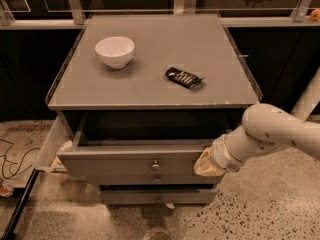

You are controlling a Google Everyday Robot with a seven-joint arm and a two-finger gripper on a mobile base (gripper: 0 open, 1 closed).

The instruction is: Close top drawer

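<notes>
The top drawer (110,164) is sitting partly pulled out beneath the cabinet top, and the gripper (206,163) is resting against the right end of its front panel; whether that gripper is open or closed I cannot tell from here; the white arm (280,131) is reaching in from the right; the small knob (155,164) is showing at the panel's centre; above, a white bowl (115,51) and a dark packet (184,77) are lying well apart on the grey cabinet top (150,91).
</notes>
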